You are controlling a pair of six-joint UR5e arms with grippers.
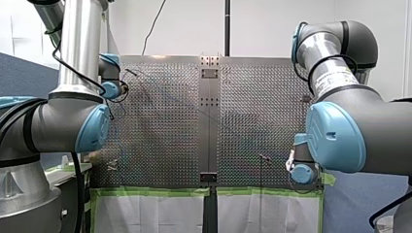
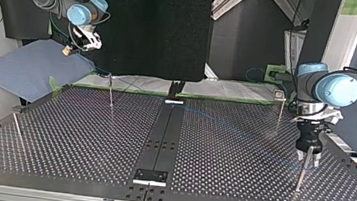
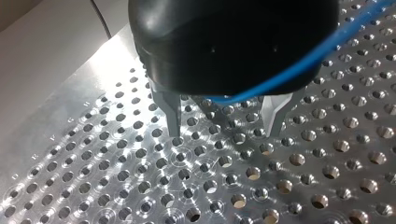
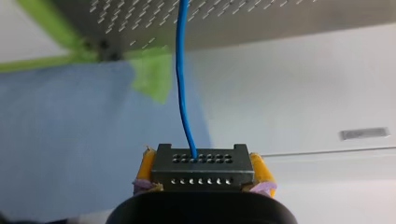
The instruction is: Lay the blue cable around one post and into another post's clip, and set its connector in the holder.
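My right gripper (image 4: 201,184) has its yellow pads shut on the black connector (image 4: 201,167). The blue cable (image 4: 182,70) runs straight out of the connector towards the table edge. In the top view this gripper (image 2: 79,44) hangs off the table's far left corner, and the cable (image 2: 224,120) trails faintly across the plate towards my left gripper (image 2: 309,158). That gripper stands open and low over the plate, with a thin post (image 2: 301,174) right at its fingertips. In the left wrist view its metal fingers (image 3: 173,116) are wide apart and the cable (image 3: 299,65) crosses in front of the gripper body.
More thin posts stand on the perforated table (image 2: 72,134): one far left of middle (image 2: 111,93), one near left (image 2: 16,129), and one far right (image 2: 279,113) with a small clip on top. A black centre strip carries a small plate (image 2: 150,176) near the front edge.
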